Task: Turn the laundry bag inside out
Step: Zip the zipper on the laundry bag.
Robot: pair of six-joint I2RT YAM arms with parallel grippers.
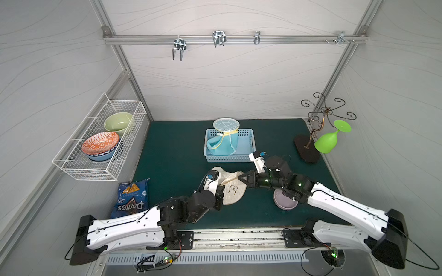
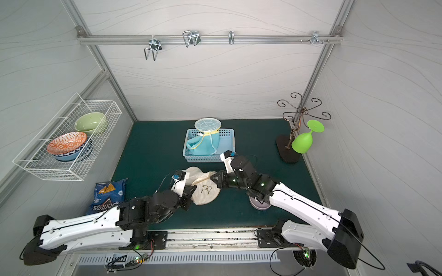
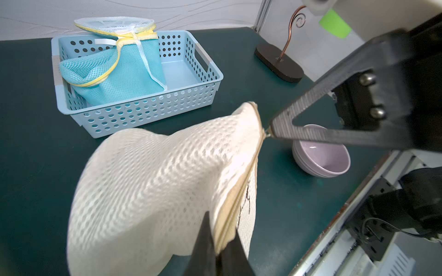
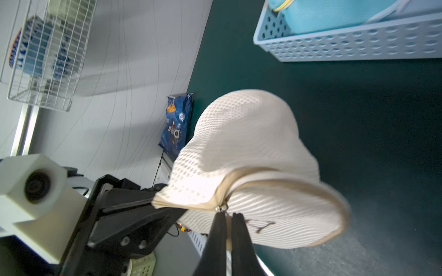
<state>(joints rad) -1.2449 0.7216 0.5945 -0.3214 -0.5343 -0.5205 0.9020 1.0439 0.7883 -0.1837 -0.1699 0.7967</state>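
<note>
**Operator:** Where is the laundry bag?

**Technician:** The laundry bag, cream mesh with tan edging, hangs front and centre over the tabletop, stretched between the two grippers. The views do not show whether its lowest part touches the tabletop.

**Operator:** State of each gripper?

**Technician:** Left gripper: jaws closed, pinching the bag's tan edging. Right gripper: jaws closed on the metal zip pull, with nothing else held.

**Operator:** How does the bag lie?

**Technician:** The zip line is the long axis. It runs from the left gripper across to the right gripper, mostly side to side. The domed mesh bulges toward the far side. The flat panel with the dark stitched motif faces up and toward the near edge. Both arms are in contact, so neither is nearer.

**Operator:** Is the zip open?

**Technician:** The right wrist view shows a gap along the edging beside the pull. How far it runs cannot be determined.

**Operator:** What does the next move depend on?

**Technician:** Probably on that axis. The left gripper would anchor the edging while the right draws the pull along the zip line to widen the mouth. Pulling off that line would likely twist the mesh.

**Operator:** Obstructions?

**Technician:** The blue basket stands behind the bag, apart from it. A lilac bowl sits beneath the right arm.
</note>
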